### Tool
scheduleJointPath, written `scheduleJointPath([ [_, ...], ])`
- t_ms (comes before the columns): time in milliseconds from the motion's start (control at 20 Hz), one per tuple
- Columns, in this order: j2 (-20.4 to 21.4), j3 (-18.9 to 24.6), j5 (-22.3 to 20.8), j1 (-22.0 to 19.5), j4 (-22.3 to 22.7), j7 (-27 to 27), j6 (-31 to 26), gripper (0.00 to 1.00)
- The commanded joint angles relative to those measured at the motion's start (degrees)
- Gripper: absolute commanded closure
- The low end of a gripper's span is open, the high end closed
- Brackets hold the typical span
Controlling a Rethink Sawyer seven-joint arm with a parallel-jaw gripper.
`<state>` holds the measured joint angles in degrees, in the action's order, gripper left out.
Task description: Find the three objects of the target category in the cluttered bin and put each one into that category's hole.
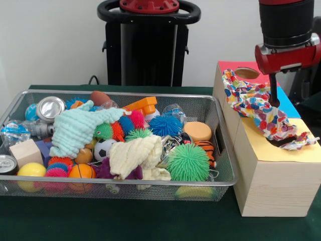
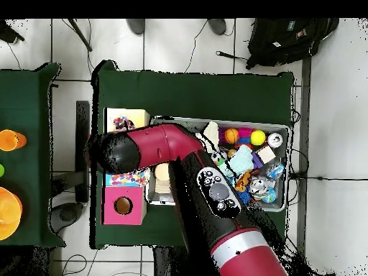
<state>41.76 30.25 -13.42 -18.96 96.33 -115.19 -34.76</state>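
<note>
Desk (image 1: 150,221) carries bin (image 1: 220,173) and box (image 1: 273,186). Cloth (image 1: 256,108) drapes across the box top, one end in the yellow hole; it may snag and slide off. Tool (image 1: 274,98) hangs over it, grip hidden.

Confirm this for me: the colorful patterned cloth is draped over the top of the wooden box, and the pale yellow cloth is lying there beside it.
Only the second part is wrong. The front view shows the pale yellow cloth lying in the wire mesh bin, not on the wooden box. The colorful patterned cloth is indeed draped over the box top.

Close front view and high overhead, both on wire bin (image 1: 220,173) (image 2: 280,129).
</note>
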Motion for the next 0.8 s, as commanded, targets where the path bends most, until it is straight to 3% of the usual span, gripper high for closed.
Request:
scheduleJointPath([
  [50,1.9,-4.1,1.1,-1.9,7.0,-2.6,-8.8,0.0],
  [450,3.2,-7.1,-1.6,-1.0,7.7,-2.5,-9.0,0.0],
  [800,1.6,-9.3,-3.3,-0.2,6.8,-1.7,-8.0,0.0],
])
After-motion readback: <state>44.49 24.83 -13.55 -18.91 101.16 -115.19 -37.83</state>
